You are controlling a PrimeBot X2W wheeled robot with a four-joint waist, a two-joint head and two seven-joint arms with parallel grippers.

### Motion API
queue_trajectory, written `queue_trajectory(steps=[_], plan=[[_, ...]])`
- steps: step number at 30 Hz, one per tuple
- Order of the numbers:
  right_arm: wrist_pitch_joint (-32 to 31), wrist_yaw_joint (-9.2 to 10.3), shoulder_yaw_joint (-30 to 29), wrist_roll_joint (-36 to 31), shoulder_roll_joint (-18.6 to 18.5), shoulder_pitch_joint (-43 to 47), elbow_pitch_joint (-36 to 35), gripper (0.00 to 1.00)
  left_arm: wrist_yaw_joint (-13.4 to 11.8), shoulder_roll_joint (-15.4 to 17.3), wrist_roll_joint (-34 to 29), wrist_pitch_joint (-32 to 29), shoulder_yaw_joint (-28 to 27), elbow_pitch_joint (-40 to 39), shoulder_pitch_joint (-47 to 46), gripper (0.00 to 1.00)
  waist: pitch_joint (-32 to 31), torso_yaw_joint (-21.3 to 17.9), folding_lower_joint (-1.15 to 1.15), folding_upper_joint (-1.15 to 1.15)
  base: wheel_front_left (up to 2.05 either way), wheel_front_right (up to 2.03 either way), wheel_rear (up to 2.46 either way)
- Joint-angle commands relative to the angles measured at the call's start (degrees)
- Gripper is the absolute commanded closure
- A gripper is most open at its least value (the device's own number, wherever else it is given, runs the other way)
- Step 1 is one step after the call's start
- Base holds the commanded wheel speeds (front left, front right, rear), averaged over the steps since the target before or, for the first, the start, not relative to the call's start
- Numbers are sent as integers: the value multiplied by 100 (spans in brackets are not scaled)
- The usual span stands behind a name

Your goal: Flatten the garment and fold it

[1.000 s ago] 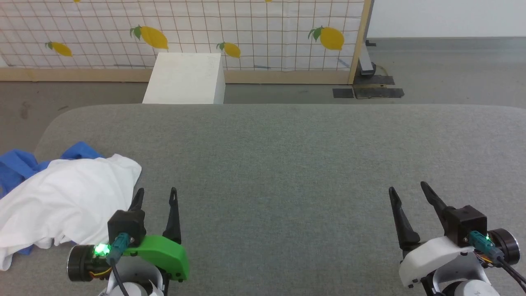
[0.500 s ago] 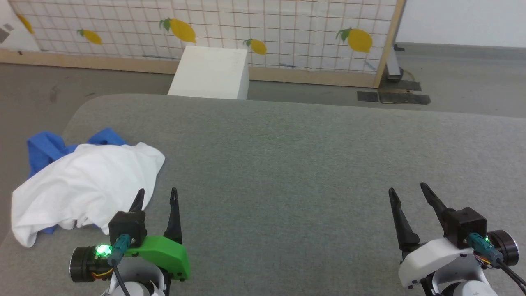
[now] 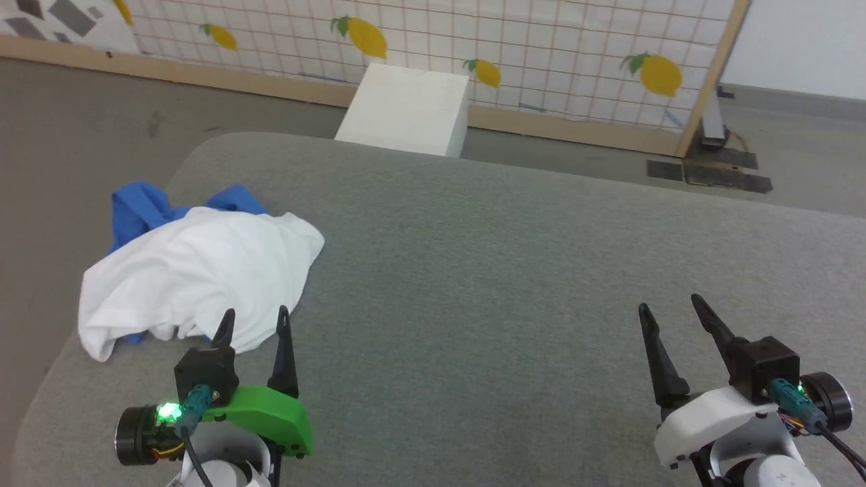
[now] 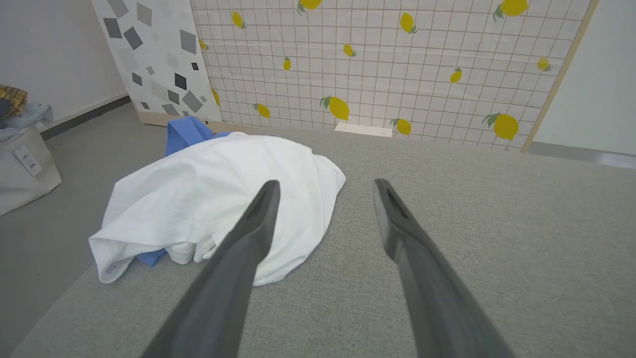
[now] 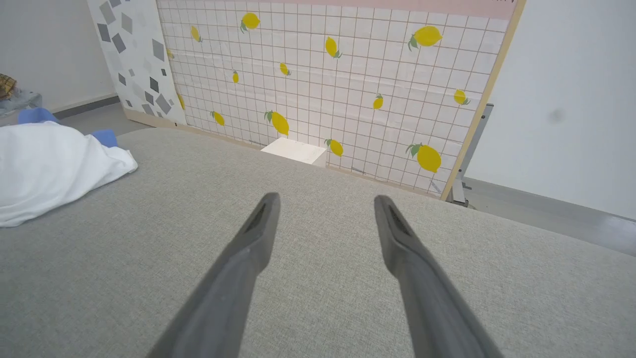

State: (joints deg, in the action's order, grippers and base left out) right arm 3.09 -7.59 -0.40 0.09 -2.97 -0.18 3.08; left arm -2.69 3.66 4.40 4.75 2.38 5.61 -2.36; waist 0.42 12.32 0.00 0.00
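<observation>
Grey fabric table (image 3: 487, 270), crumpled thin shirt with white body and bright blue sleeves (image 3: 203, 277) heaped just ahead-left of the left jaws, well left of the right jaws, both pairs spread wide, empty, white block (image 3: 409, 111) and lemon-print panel (image 3: 555, 47) beyond.

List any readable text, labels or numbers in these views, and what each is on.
No legible text in any view.
Tag on the white bag: printed, but too small to read.
Small label at the edge of the garment: too small to read.
Lemon-print panel: pictures and grid lines, no words.
</observation>
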Motion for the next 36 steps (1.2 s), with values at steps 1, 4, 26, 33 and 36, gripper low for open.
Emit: queue_trajectory(steps=[1,4,26,33,36], plan=[[62,4,3,-24,3,-129,30,0,-59,43,38,64,7,51,-108,0,11,146,0,0,0,0,0],[84,4,7,-28,3,-150,52,0,-88,52,68,99,18,86,-123,0,14,251,0,0,0,0,0],[216,6,15,-37,5,-246,208,0,-331,117,316,392,127,386,-236,0,43,1051,0,0,0,0,0],[302,6,22,3,6,-256,309,0,-403,171,400,494,202,513,-254,0,-8,1350,0,0,0,0,0],[333,7,28,9,6,-272,354,0,-430,197,434,525,226,559,-262,0,-29,1454,0,0,-2,-2,-2]])
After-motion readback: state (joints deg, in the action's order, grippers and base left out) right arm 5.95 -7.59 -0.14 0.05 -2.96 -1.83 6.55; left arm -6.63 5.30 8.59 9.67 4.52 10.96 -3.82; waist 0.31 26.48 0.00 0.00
